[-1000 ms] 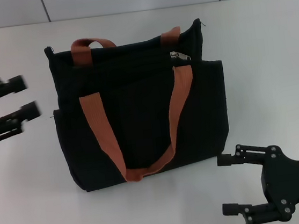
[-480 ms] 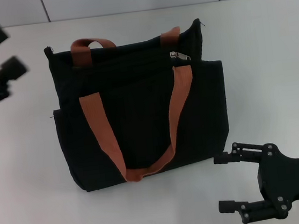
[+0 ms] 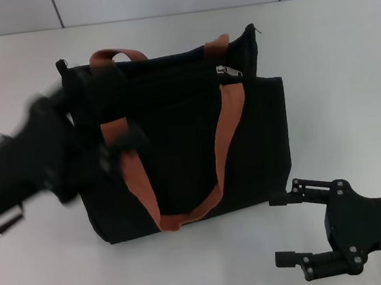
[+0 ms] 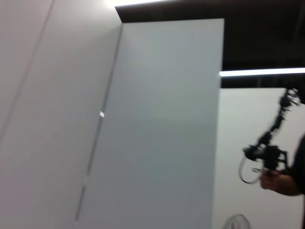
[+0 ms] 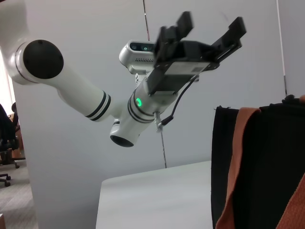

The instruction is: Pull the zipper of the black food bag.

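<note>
- The black food bag (image 3: 184, 143) stands upright on the white counter (image 3: 347, 63), front panel facing the robot, orange-brown straps (image 3: 227, 135) looping down its face.
- The zipper (image 3: 228, 71) sits on the top edge, toward the bag's right end, its silver tab lying along the zip track, which runs left to right across the bag's mouth.
- The left gripper (image 5: 202, 29) is up over the bag's left side, a dark smear in the head view; the right wrist view shows its jaws spread, holding nothing.
- The right gripper (image 3: 290, 227) sits low on the counter near the bag's front right corner, jaws parted and empty.
- The zipper lies up and beyond the right jaws, and well to the right of the left ones; the left arm is nearer.
</note>
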